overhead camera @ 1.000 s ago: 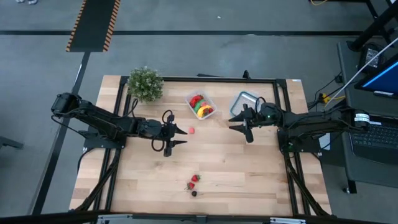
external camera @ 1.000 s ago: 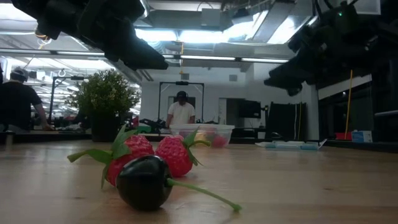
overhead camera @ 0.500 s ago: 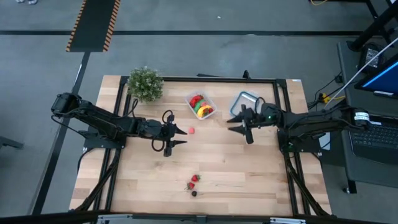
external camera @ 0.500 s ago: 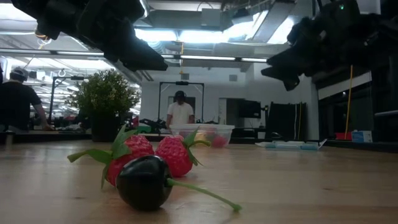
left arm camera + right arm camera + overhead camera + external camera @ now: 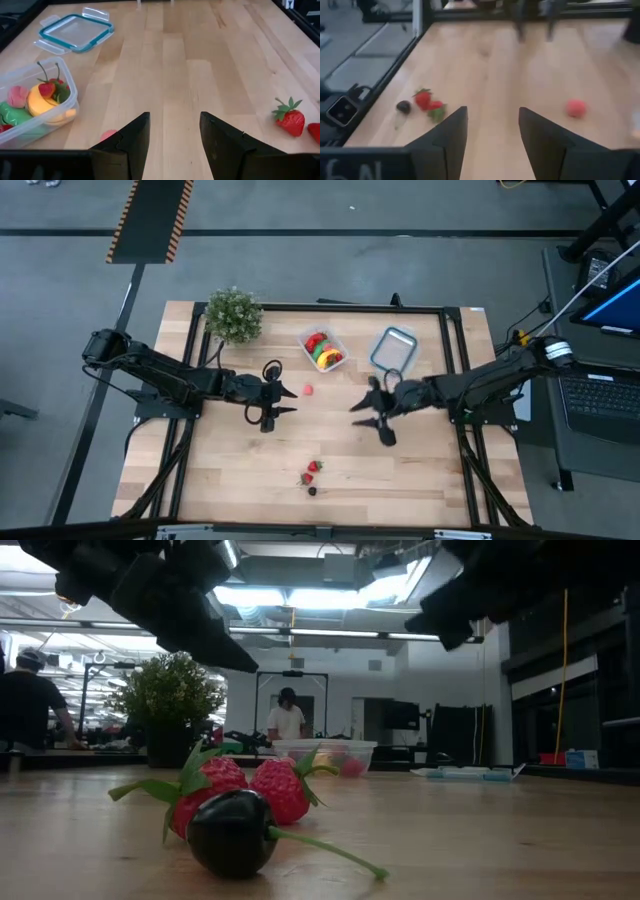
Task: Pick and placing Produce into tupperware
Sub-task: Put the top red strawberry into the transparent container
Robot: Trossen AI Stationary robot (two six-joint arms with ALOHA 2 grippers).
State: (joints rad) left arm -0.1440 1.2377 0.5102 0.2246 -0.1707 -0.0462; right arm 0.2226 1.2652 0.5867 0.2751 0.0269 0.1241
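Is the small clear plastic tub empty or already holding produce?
Holding produce: the small clear plastic tub contains yellow, green and red toy pieces.

Two red strawberries (image 5: 250,785) touching dark berry (image 5: 230,832) at 7 o'clock; tupperware (image 5: 325,756) centre, far; potted plant (image 5: 172,705) at 10 o'clock.

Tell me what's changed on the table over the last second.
The right gripper, open and empty, swung from beside the blue-rimmed lid toward mid-table. The left gripper edged back slightly, open. The tupperware, pink piece and strawberries stayed put.
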